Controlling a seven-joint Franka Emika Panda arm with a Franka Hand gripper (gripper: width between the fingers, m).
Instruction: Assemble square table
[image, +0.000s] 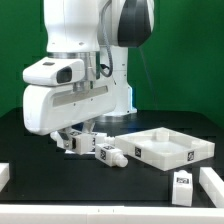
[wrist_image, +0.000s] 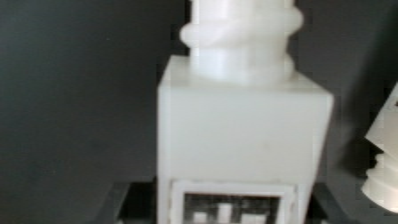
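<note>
Table leg (wrist_image: 240, 120), white block: long axis about level over the tabletop (image: 40, 190), threaded peg (wrist_image: 240, 40) on the far end. Jaws clamped across its tagged end. Square top (image: 165, 148) lies near.

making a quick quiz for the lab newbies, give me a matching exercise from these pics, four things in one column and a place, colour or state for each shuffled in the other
Things:
1. square top
2. lone leg
3. leg in the wrist view
4. table

Place, colour or state:
a. black
b. seen close up, its screw peg showing
c. lying rim up, on the exterior view's right
d. alone, nearer the camera than the top

Pairs: 1-c, 2-d, 3-b, 4-a
</note>
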